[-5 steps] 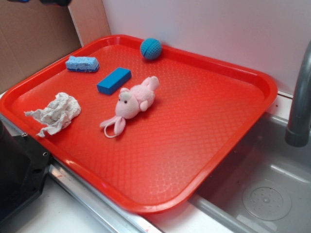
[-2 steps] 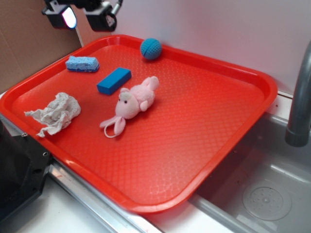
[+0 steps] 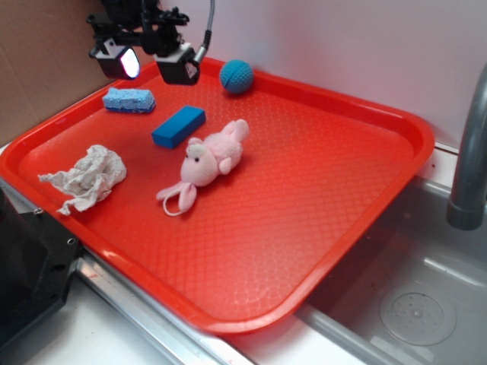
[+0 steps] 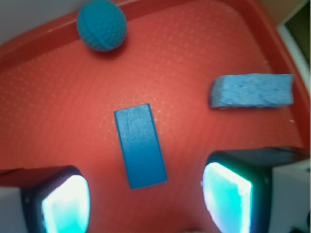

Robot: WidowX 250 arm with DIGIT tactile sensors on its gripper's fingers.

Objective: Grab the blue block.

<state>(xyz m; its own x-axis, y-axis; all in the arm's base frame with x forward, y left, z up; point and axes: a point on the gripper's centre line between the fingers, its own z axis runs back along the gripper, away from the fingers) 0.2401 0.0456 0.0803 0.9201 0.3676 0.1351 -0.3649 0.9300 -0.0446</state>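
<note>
The blue block [image 3: 179, 125] lies flat on the red tray [image 3: 304, 190], left of the pink plush toy [image 3: 213, 158]. In the wrist view the blue block [image 4: 140, 144] lies below and between the two fingers, its near end level with the fingertips. My gripper [image 3: 151, 67] hangs open and empty above the tray's far left part, a little behind and above the block. Its pads [image 4: 226, 196] glow cyan in the wrist view.
A pale blue sponge [image 3: 128, 99] lies left of the block, also seen in the wrist view [image 4: 251, 91]. A teal textured ball [image 3: 237, 76] sits at the tray's back rim. A crumpled white cloth [image 3: 87, 176] lies front left. A sink [image 3: 415, 304] and faucet pipe [image 3: 470, 152] are at right.
The gripper has come down into view from the top left and moved right and lower, towards the block. The objects on the tray have not moved.
</note>
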